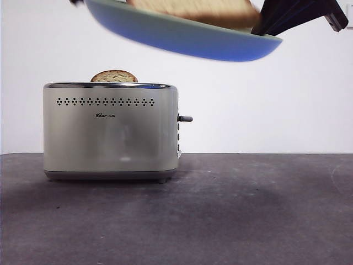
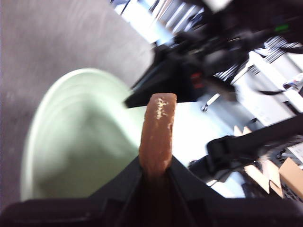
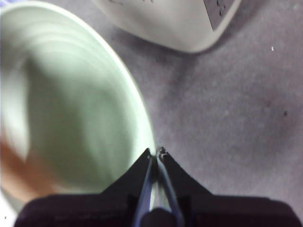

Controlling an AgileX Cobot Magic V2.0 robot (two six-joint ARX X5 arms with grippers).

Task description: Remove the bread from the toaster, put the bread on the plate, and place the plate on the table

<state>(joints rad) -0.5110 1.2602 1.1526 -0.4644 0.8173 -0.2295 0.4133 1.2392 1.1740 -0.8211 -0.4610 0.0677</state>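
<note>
The pale green plate [image 1: 182,38] hangs tilted high above the table [image 1: 248,210], blurred by motion. My right gripper [image 1: 265,30] [image 3: 158,153] is shut on its rim [image 3: 142,137]. A slice of bread [image 1: 204,11] lies over the plate's upper side. My left gripper [image 2: 156,165] is shut on that bread [image 2: 158,132], seen edge-on with the plate [image 2: 75,142] beside it. The cream toaster [image 1: 110,130] stands on the table at the left, below the plate. A second slice [image 1: 114,77] pokes out of its slot.
The toaster's grey lever [image 1: 185,118] sticks out on its right side. The right wrist view shows the toaster's base [image 3: 175,23] and bare table [image 3: 236,118] beneath the plate. A white wall stands behind the table.
</note>
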